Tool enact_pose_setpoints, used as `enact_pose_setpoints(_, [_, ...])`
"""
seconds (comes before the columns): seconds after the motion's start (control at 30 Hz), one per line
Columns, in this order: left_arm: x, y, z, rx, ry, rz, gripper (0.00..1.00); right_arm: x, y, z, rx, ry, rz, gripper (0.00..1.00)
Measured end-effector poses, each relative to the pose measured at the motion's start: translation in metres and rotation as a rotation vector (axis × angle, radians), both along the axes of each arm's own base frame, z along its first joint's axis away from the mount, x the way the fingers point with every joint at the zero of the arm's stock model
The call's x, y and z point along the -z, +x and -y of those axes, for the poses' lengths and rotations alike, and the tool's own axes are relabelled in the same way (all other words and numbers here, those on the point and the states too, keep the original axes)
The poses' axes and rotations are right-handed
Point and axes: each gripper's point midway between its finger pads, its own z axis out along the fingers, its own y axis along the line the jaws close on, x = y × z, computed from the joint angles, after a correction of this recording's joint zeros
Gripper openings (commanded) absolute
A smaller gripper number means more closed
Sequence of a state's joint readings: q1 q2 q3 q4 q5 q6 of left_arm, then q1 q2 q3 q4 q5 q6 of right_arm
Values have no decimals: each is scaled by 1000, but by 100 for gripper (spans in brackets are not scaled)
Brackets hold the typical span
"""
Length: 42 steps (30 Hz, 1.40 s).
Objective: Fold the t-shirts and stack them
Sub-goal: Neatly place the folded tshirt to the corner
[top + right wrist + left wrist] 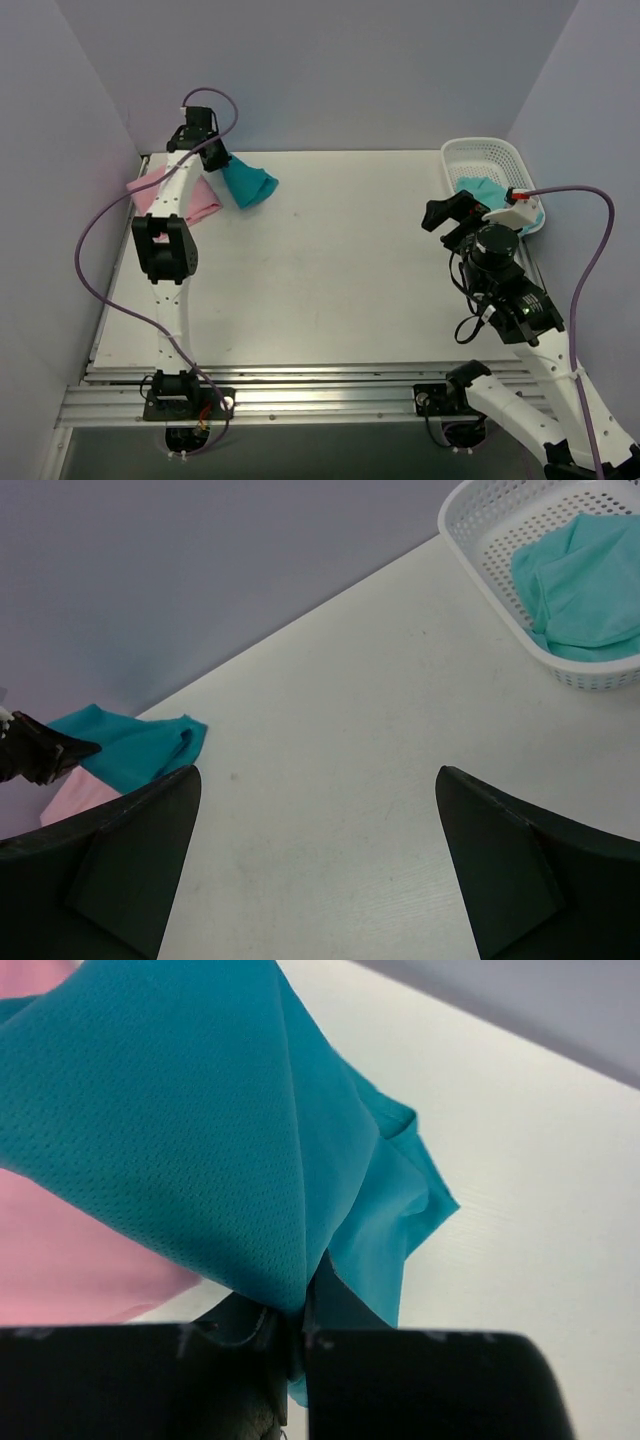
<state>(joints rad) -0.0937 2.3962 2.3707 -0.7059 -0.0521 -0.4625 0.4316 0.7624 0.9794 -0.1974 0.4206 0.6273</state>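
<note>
At the table's far left corner my left gripper [215, 155] is shut on the deep teal t-shirt [250, 182]. In the left wrist view the teal cloth [200, 1130] is pinched between the jaws [300, 1320] and spreads away from them. The pale pink t-shirt [190, 198] lies flat under my left arm, partly beneath the teal one [60, 1260]. An aqua-green t-shirt [485, 188] lies bunched in the white basket [480, 152]. My right gripper [450, 212] hovers open beside the basket, with only bare table between its jaws [315, 860].
The white lattice basket [480, 540] stands at the far right corner with the aqua-green shirt [580, 590] inside. Pale walls close in the back and both sides. From the right wrist, the teal shirt [130, 745] and pink shirt [75, 798] show far off.
</note>
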Motion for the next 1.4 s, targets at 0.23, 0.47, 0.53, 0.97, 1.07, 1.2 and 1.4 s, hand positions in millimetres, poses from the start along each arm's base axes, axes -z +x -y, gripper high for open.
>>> enact_pose_setpoints(0.23, [19,-21,-101,-101,64,-117,2,2,-6,-6,-44,12,4,100])
enact_pose_setpoints(0.47, [23,-39,-164,-199,116,-169,9,23,-4,-14,-82,0,-46,100])
enact_pose_setpoints(0.53, [22,-46,-172,-220,161,-193,60,27,-1,-16,-90,-7,-62,100])
enact_pose_setpoints(0.97, [-28,-89,-213,-464,232,-207,94,51,-3,-19,-105,-24,-111,100])
enact_pose_setpoints(1.07, [-57,-97,-209,-476,224,-157,94,52,-4,-18,-104,-22,-108,100])
enact_pose_setpoints(1.2, [-103,-122,-174,-418,185,-37,94,51,-6,-17,-101,-19,-101,100])
enact_pose_setpoints(1.4, [-158,-174,-69,-221,162,162,94,61,-8,-12,-79,-28,-114,100])
